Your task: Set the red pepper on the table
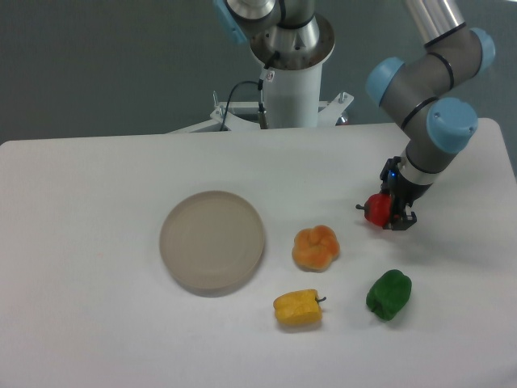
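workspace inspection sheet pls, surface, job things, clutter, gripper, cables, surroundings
surface: white table, matte, no spills or marks seen
job's things: red pepper held in the gripper at the right side of the table, stem pointing left; whether it touches the tabletop cannot be told
clutter: round beige plate, nothing on it; orange pepper, yellow pepper and green pepper lying apart on the table
grippers: gripper, jaws closed on the red pepper
cables: black cable at the robot base behind the table
surroundings: plain dark grey-green wall

A round plate (212,241), then orange (315,247), yellow (297,308), green peppers (388,294).
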Robot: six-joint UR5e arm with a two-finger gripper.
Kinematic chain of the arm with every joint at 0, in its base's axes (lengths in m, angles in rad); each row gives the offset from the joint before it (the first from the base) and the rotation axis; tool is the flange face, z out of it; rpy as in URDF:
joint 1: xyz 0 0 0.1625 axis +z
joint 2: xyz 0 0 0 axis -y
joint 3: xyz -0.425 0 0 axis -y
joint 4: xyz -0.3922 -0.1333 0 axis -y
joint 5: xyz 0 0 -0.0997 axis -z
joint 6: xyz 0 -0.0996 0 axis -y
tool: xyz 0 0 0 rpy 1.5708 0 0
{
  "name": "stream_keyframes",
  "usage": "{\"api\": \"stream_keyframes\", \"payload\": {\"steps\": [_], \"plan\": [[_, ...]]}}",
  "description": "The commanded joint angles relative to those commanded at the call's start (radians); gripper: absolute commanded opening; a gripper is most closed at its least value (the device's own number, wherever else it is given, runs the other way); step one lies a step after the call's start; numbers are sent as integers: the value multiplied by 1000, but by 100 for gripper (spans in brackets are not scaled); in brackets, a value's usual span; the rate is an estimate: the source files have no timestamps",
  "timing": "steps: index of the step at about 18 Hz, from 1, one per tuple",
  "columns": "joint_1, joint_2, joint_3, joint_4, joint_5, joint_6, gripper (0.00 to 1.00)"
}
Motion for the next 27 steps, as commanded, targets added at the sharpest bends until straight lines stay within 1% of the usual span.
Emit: {"api": "stream_keyframes", "payload": {"steps": [5,6,8,9,10,11,12,15,16,19,20,23,24,25,26,27], "plan": [[-2,-2,0,-2,0,0,54],[-2,-2,0,-2,0,0,55],[-2,-3,0,-2,0,2,63],[-2,-3,0,0,0,0,71],[-2,-2,0,0,0,2,76],[0,-2,2,0,-2,2,86],[0,-2,3,0,-2,2,92],[2,0,14,0,-2,2,96],[3,0,17,-2,0,2,100],[2,6,44,-6,2,0,100],[2,18,60,-11,2,-9,100],[2,29,106,-15,2,-90,100],[-2,38,127,-17,2,-162,100],[-3,50,152,-15,-3,-278,100],[-5,51,179,-15,-2,-334,100],[-6,51,210,-20,0,-359,100]]}}
